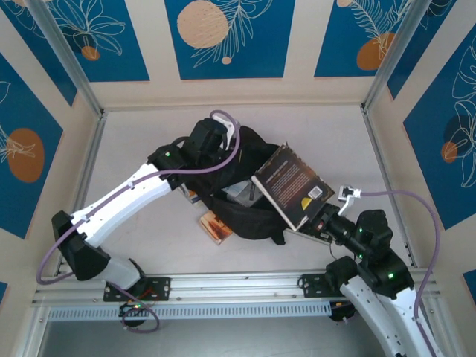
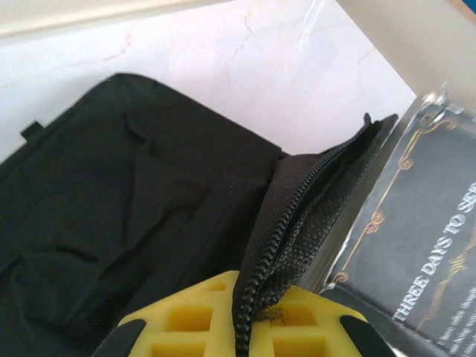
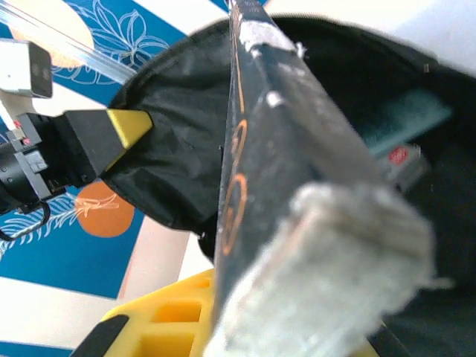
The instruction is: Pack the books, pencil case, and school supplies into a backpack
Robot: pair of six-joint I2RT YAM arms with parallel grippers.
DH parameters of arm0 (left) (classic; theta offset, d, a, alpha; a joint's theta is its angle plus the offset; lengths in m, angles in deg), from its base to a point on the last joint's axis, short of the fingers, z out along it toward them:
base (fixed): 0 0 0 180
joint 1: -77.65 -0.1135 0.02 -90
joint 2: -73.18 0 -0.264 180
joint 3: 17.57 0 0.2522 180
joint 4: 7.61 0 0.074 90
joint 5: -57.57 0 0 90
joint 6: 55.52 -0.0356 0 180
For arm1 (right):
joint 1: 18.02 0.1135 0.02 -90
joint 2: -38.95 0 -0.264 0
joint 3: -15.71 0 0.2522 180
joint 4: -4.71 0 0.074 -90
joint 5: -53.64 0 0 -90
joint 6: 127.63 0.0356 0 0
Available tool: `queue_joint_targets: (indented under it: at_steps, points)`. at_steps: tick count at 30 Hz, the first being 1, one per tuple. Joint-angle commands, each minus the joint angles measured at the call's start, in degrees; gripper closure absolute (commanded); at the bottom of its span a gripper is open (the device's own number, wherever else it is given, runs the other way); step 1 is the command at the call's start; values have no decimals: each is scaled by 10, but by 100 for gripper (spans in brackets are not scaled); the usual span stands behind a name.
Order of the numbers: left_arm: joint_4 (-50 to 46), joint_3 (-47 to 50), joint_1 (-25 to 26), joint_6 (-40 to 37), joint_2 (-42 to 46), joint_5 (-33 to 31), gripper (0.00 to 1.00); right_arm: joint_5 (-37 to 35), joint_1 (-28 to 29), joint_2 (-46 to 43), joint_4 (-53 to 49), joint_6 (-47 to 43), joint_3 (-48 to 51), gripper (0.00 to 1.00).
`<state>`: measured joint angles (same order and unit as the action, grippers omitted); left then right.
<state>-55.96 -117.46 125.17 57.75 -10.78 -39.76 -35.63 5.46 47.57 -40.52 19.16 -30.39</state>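
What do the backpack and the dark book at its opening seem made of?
The backpack looks like soft matte black woven fabric, going by its folds, with a mesh lining and a likely plastic zipper. The dark book seems to be a paperback: slightly shiny card cover, worn fuzzy paper page edges.

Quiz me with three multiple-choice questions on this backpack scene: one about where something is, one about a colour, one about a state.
1. Where is the dark book?
A) held by the right claw over the backpack
B) flat in the table's far corner
C) under the left arm's base

2. What colour is the backpack?
A) red
B) black
C) green

3. The left claw is:
A) open above the table
B) shut on a book
C) shut on the backpack's edge

Answers: 1A, the book tilts over the bag's opening, gripped at its lower edge; 2B, the fabric is black all over; 3C, its yellow pads pinch the zipper.
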Motion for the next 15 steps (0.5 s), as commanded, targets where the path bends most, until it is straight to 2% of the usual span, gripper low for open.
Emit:
queue_joint_targets:
  at_steps: [1, 4, 10, 13, 15]
  points:
    - [45, 53, 2, 31, 36, 32, 100, 27, -2, -67, -3, 48, 11, 100]
    - [50, 94, 2, 32, 45, 55, 100, 35, -1, -77, -51, 52, 17, 100]
    - [44, 119, 2, 34, 46, 62, 100, 83, -1, -81, -55, 87, 65, 100]
    - [30, 104, 3, 14, 37, 66, 84, 94, -1, -81, -34, 98, 85, 100]
    - [7, 78, 2, -4, 24, 70, 63, 97, -1, -81, -23, 101, 91, 100]
